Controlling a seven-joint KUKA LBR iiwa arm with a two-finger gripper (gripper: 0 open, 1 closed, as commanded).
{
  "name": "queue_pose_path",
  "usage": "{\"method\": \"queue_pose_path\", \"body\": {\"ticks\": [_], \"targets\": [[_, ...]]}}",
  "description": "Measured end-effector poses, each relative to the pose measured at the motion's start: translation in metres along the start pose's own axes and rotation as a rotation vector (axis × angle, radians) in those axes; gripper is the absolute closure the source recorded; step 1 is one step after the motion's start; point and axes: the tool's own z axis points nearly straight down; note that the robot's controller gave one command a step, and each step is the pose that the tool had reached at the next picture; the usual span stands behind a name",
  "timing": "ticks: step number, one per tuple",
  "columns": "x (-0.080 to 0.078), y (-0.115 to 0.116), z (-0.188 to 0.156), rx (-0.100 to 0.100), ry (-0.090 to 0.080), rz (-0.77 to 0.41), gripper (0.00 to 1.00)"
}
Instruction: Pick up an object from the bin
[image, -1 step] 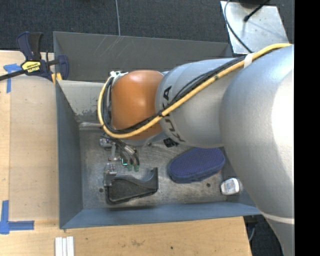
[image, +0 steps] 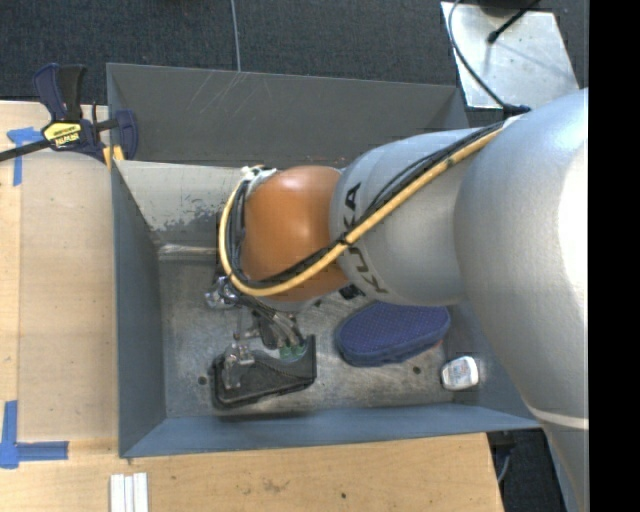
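My gripper (image: 262, 335) hangs below the orange wrist cover, low over the bin's front left floor. It sits right on top of a flat black object (image: 270, 380) that lies near the front wall, and it hides that object's upper part. I cannot tell whether it touches or grips it. A blue oval pad-like thing (image: 390, 333) lies just to the right of the gripper, partly under the arm.
A small white and grey thing (image: 460, 373) rests in the front right corner. The arm covers the bin's back right and middle. Bare floor shows at the left, along the left wall.
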Motion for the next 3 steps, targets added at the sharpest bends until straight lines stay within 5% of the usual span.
{"method": "queue_pose_path", "body": {"ticks": [1,2,3], "targets": [[0.035,-0.078,-0.045,0.012,0.018,-0.185,0.0],[0.052,-0.104,0.038,0.009,0.005,-0.129,0.0],[0.051,-0.102,0.035,0.008,0.001,-0.131,1.0]]}}
